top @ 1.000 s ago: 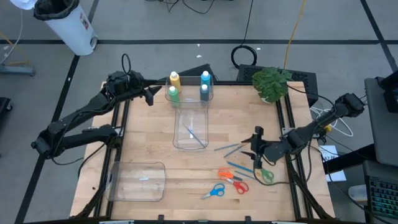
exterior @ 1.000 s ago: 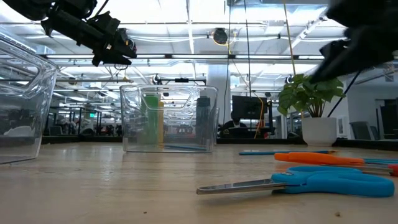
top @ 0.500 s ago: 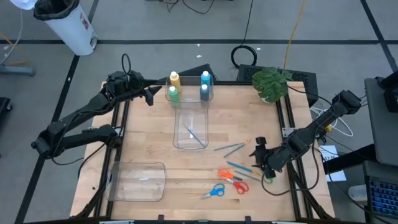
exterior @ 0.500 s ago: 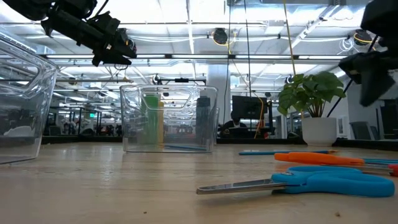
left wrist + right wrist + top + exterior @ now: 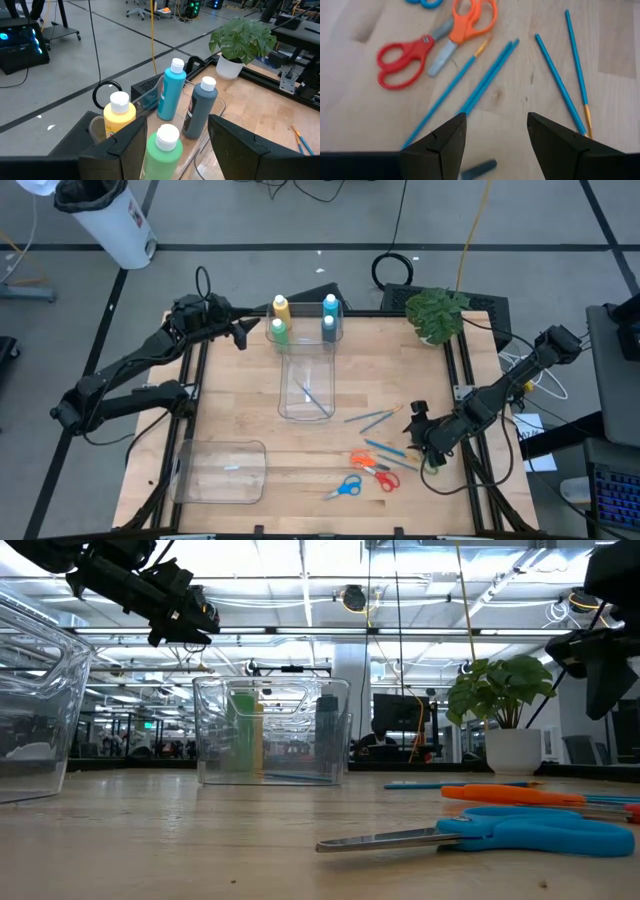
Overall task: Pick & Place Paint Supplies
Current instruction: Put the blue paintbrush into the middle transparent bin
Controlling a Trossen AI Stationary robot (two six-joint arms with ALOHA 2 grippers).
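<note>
Four white-capped paint bottles stand at the table's far edge: yellow, green, light blue and grey-blue. My left gripper hovers open just left of them, and the green bottle shows ahead between its fingers, untouched. Thin blue brushes lie flat on the wood at the right. My right gripper hangs open above them, tipped down, with nothing between its fingers.
A clear bin with one brush in it stands mid-table, and another clear container sits near left. Orange, red, blue and green scissors lie near the brushes. A potted plant stands far right.
My right gripper has shifted toward the table's near edge and a little down, tipping its fingers further downward over the brushes; it is still moving. Its fingers stay open.
</note>
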